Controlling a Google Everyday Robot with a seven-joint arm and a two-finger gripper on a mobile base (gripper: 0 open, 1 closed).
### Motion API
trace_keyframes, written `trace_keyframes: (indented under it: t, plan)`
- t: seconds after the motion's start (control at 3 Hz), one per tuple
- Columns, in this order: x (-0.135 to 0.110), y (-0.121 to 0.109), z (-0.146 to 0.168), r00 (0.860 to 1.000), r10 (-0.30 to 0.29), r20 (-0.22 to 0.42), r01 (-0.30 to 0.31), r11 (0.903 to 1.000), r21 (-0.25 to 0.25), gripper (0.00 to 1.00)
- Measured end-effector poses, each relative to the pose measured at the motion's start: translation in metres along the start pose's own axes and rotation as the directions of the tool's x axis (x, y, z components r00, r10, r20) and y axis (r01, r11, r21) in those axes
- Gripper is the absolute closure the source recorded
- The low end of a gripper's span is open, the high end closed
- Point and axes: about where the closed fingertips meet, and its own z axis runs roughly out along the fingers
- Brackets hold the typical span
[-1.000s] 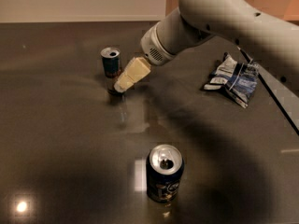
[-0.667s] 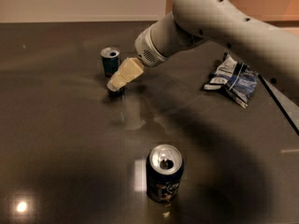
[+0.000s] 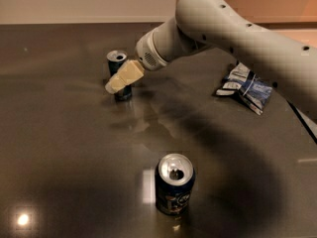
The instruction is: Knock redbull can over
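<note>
The redbull can [image 3: 117, 59] is a slim blue-and-silver can with a silver top, standing upright at the far left of the dark table. My gripper [image 3: 113, 85] reaches in from the right on a thick grey arm [image 3: 233, 33]. Its cream fingers [image 3: 125, 76] are wide open and hold nothing. They lie across the front of the can's lower body, at or touching it. The bottom of the can shows just below the fingers.
A wider dark blue soda can [image 3: 174, 183] stands upright near the front middle. A crumpled blue-and-white snack bag [image 3: 245, 87] lies at the right. The dark glossy table [image 3: 64, 148] shows light reflections; its far edge meets a pale wall.
My gripper has moved left, from beside the redbull can to across its front. The can still stands upright. The soda can and the bag have not moved.
</note>
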Motion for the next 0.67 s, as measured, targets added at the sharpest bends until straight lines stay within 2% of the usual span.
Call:
trace_keyframes:
  t: [0.33, 0.67]
  plan:
    - [-0.003, -0.003, 0.005, 1.0, 0.015, 0.017, -0.015, 0.9998, -0.009, 0.0]
    - [-0.013, -0.001, 0.006, 0.998, 0.03, 0.053, -0.028, 0.9989, -0.037, 0.18]
